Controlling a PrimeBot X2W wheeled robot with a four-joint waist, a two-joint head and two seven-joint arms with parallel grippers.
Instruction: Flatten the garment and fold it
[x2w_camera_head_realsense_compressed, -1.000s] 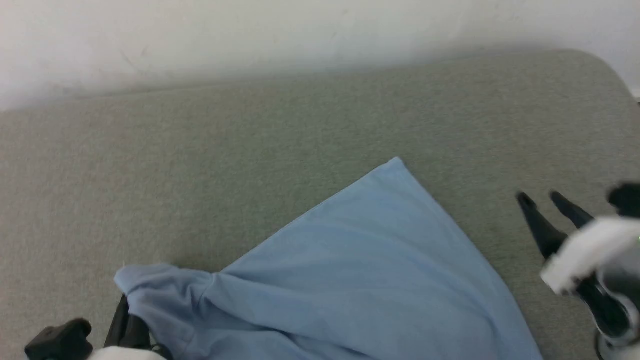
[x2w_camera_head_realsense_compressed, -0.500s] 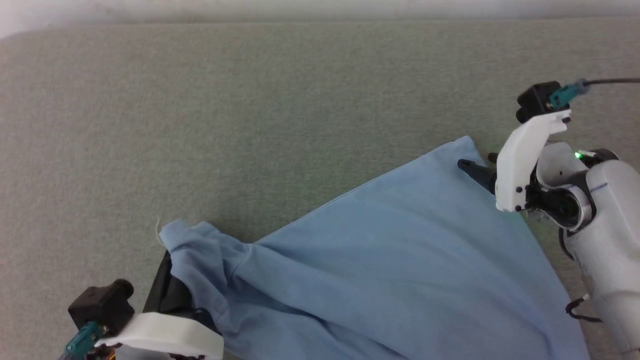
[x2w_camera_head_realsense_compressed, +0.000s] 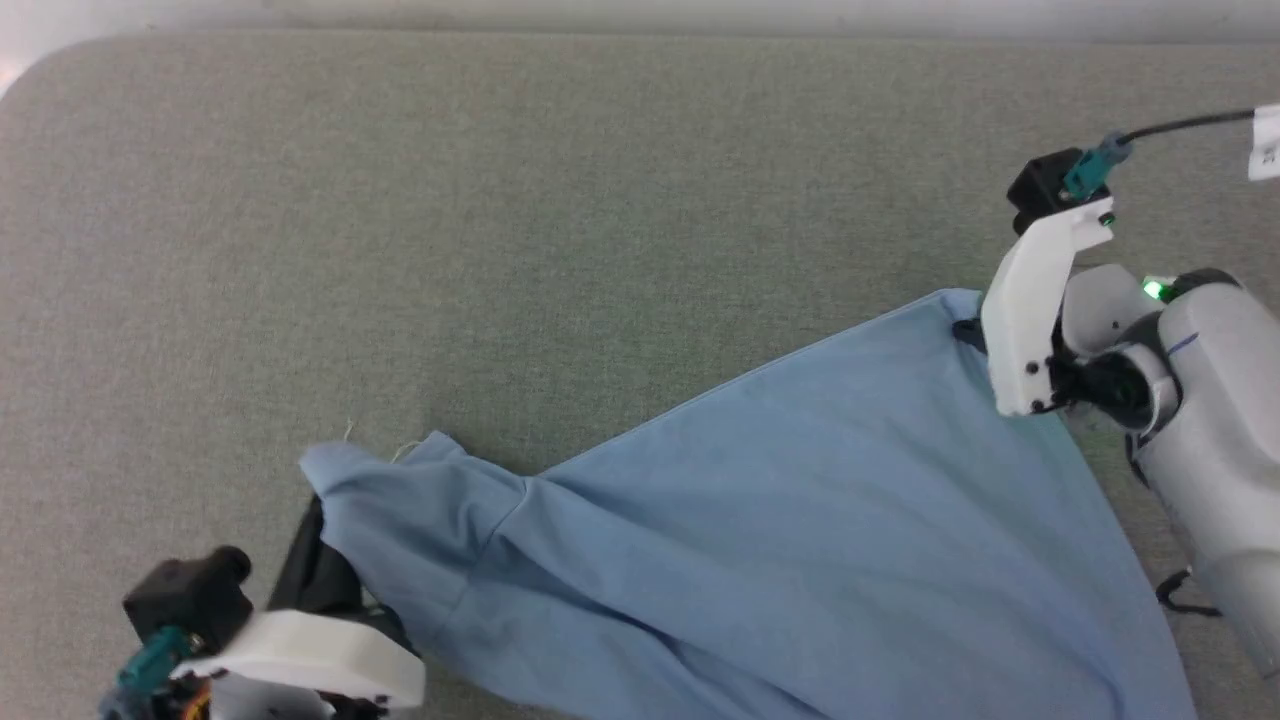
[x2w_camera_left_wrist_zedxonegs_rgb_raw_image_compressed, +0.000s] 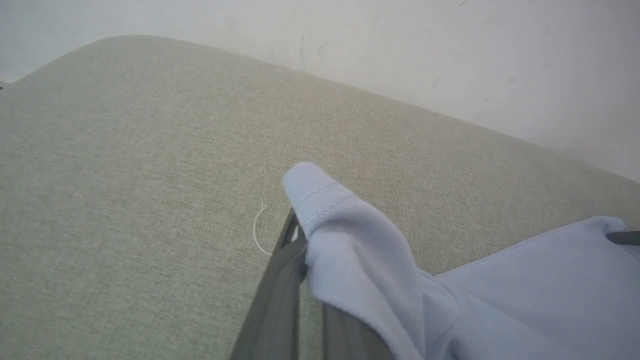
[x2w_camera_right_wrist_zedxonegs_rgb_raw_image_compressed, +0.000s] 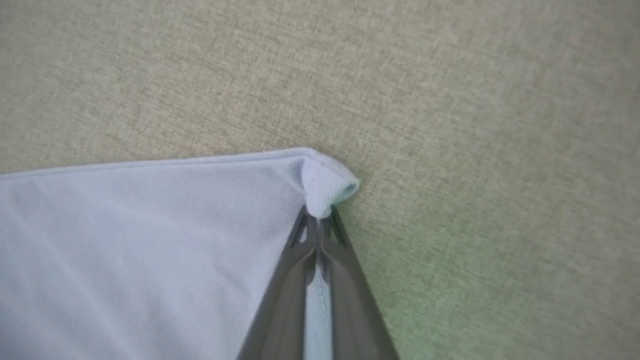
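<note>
The garment (x2w_camera_head_realsense_compressed: 760, 520), a light blue shirt, lies spread across the lower half of the grey-green surface in the head view. Its far right corner (x2w_camera_right_wrist_zedxonegs_rgb_raw_image_compressed: 325, 185) is pinched between the fingers of my right gripper (x2w_camera_right_wrist_zedxonegs_rgb_raw_image_compressed: 318, 220), which is shut on it. At the lower left, my left gripper (x2w_camera_left_wrist_zedxonegs_rgb_raw_image_compressed: 300, 235) is shut on a bunched sleeve end (x2w_camera_left_wrist_zedxonegs_rgb_raw_image_compressed: 320, 200) that drapes over its fingers. In the head view the left gripper's fingers sit partly under the cloth. The right gripper (x2w_camera_head_realsense_compressed: 968, 332) shows at the shirt's corner, behind its white wrist bracket.
The grey-green fabric surface (x2w_camera_head_realsense_compressed: 500, 230) stretches wide beyond the garment. A pale wall (x2w_camera_left_wrist_zedxonegs_rgb_raw_image_compressed: 400, 45) borders its far edge. A loose white thread (x2w_camera_left_wrist_zedxonegs_rgb_raw_image_compressed: 257, 232) lies on the surface by the left fingers.
My right gripper reached the garment's far right corner and closed on it. The head view tilted down, and the left gripper kept its hold on the sleeve.
</note>
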